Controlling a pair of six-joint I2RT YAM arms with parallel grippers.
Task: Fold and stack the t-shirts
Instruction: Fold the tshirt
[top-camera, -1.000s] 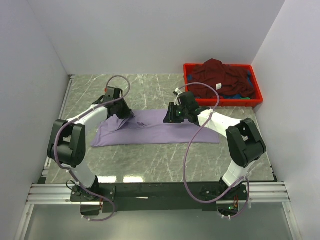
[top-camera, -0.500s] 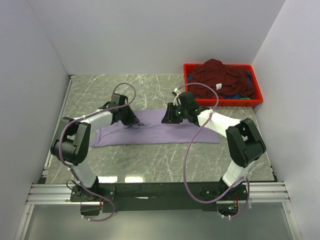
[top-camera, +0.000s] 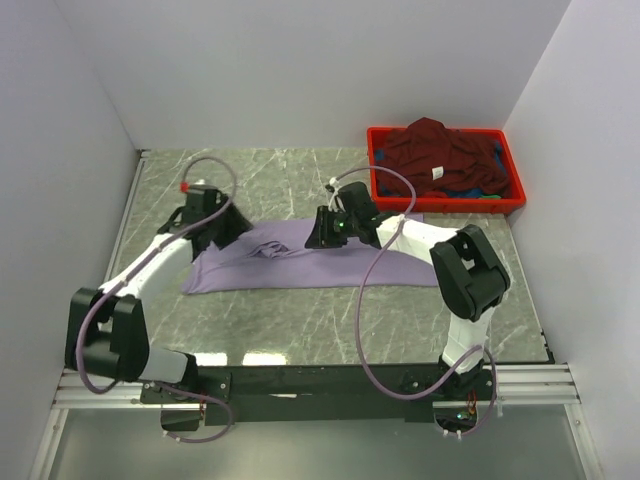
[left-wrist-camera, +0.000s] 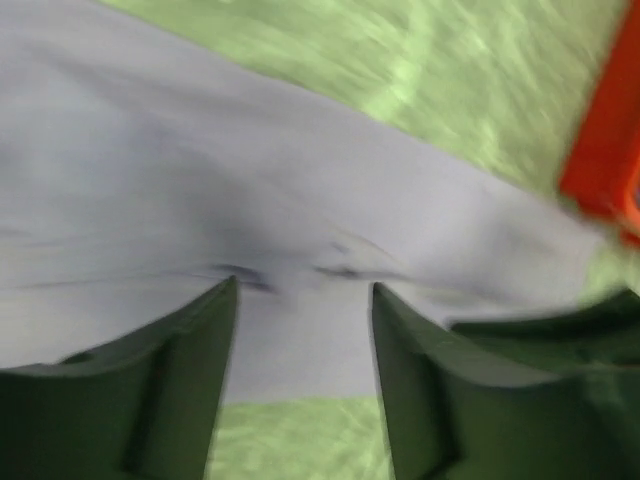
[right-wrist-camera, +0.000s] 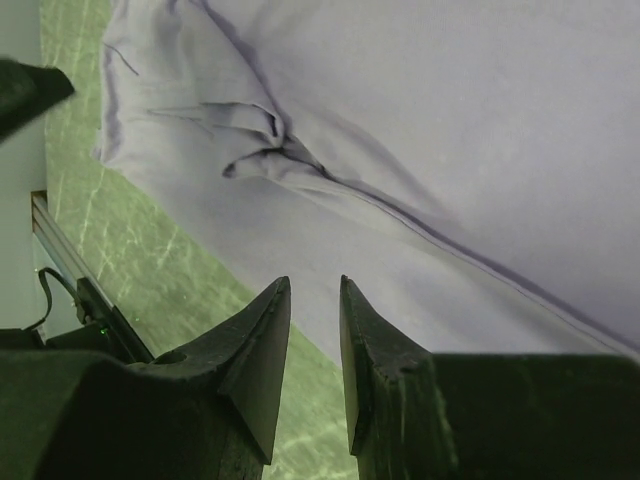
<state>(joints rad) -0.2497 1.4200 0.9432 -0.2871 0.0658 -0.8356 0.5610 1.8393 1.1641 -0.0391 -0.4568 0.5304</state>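
A lavender t-shirt (top-camera: 300, 268) lies spread flat across the middle of the table, with a small bunched crease (top-camera: 265, 250) near its left part. My left gripper (top-camera: 230, 228) is over the shirt's far left corner; in the left wrist view, which is blurred, it (left-wrist-camera: 300, 288) is open and empty above the cloth (left-wrist-camera: 250, 170). My right gripper (top-camera: 322, 236) is over the middle of the shirt; in its wrist view it (right-wrist-camera: 315, 285) stands narrowly open and empty above the cloth (right-wrist-camera: 450, 150). A dark maroon t-shirt (top-camera: 430, 150) with a white label (top-camera: 437, 172) is heaped in the crate.
The red plastic crate (top-camera: 445, 205) stands at the back right, with bits of blue (top-camera: 465, 186) and green (top-camera: 490, 197) cloth under the maroon shirt. White walls close in the table on the left, back and right. The crate's corner (left-wrist-camera: 605, 150) shows in the left wrist view.
My left arm has shifted a little left over the shirt's far left corner. My right gripper has shifted left over the shirt's middle. A small crease stays in the cloth.
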